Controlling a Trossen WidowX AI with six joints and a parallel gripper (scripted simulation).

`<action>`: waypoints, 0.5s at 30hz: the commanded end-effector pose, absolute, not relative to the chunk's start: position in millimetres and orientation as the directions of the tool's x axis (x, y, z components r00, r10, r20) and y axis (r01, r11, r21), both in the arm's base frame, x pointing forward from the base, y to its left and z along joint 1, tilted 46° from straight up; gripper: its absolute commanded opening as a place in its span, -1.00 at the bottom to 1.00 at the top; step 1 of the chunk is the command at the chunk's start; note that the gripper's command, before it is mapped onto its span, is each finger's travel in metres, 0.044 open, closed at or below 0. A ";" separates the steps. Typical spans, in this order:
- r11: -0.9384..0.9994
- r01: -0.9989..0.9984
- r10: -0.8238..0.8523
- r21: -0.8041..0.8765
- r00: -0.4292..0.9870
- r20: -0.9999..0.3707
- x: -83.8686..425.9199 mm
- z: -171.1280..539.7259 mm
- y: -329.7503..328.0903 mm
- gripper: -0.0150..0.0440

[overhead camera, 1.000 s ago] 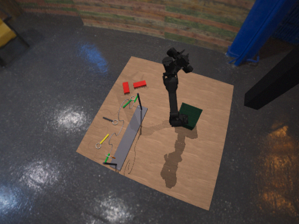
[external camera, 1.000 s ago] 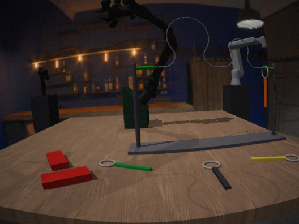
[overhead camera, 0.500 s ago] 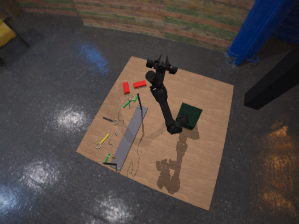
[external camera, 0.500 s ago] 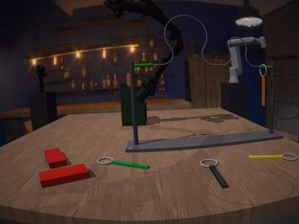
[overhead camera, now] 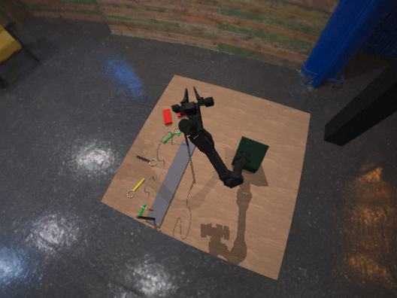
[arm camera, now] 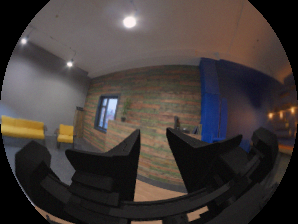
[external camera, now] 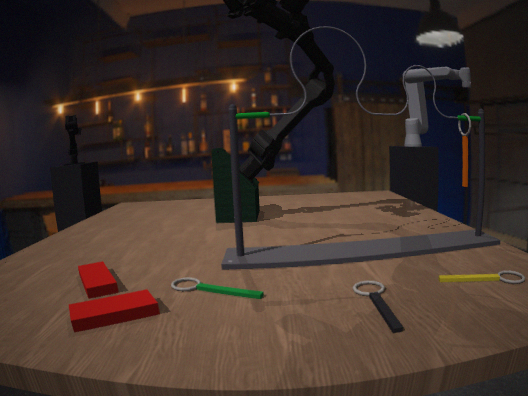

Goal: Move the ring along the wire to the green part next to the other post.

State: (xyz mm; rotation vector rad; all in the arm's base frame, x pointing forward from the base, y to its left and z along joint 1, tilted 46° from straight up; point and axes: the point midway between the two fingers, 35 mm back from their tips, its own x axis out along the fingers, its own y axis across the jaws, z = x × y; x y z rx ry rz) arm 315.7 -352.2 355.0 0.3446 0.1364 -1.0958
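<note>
The ring (external camera: 464,131) hangs around the green wire part (external camera: 476,119) (overhead camera: 141,212) beside the right post (external camera: 481,175) in the exterior view. Its orange handle (external camera: 465,161) (overhead camera: 150,209) points straight down. The other green part (external camera: 252,115) sits by the left post (external camera: 236,190). The thin grey wire (external camera: 365,65) loops up between them. My gripper (overhead camera: 190,88) (arm camera: 153,131) is partly open and empty, far from the ring. It is raised high, beyond the left post; its fingertips are out of frame in the exterior view. The arm crosses behind the wire there; the gap cannot be told.
Two red blocks (external camera: 114,310) (external camera: 97,278) lie near the left post's end. Loose ring tools with green (external camera: 229,291), black (external camera: 386,312) and yellow (external camera: 469,278) handles lie on the table before the grey base (external camera: 360,252). A dark green block (overhead camera: 259,152) is at the arm's foot.
</note>
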 end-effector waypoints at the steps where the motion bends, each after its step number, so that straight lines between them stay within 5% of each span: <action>1: 0.510 0.845 -0.813 0.164 0.535 -0.230 331.6 368.5 -326.8 0.05; 15: 0.787 0.615 -0.617 -0.046 0.787 -0.019 370.1 426.7 -218.1 0.05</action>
